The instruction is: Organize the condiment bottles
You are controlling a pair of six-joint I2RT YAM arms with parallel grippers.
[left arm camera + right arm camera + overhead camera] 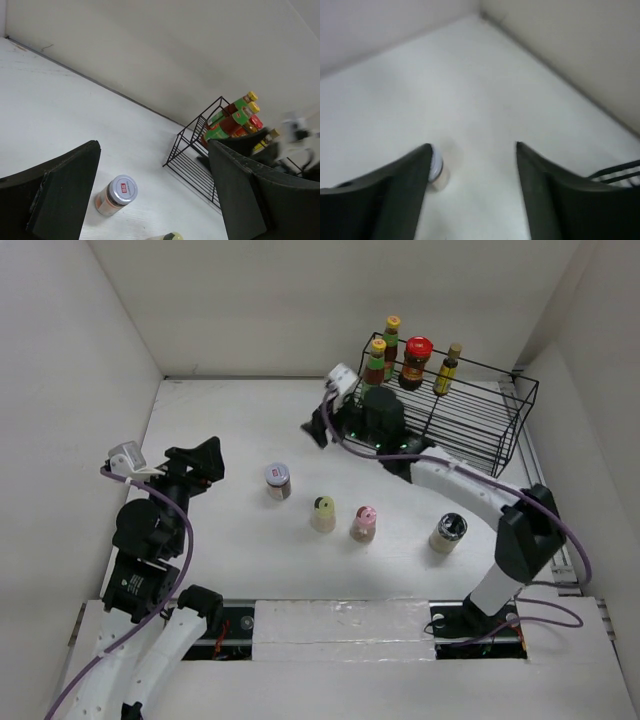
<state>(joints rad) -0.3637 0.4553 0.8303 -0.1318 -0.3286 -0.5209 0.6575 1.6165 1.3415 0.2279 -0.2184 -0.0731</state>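
Note:
Four condiment bottles stand on the table: a silver-lidded jar, a cream shaker, a pink-capped shaker and a dark-topped shaker. In the black wire rack stand two yellow-capped sauce bottles, a red-lidded dark jar and a slim yellow-labelled bottle. My left gripper is open and empty, left of the silver-lidded jar, which shows between its fingers. My right gripper is open and empty, just left of the rack. The jar peeks beside its left finger.
The rack's front corner shows in the left wrist view, with the racked bottles behind it. White walls enclose the table on three sides. A rack wire shows at the right edge of the right wrist view.

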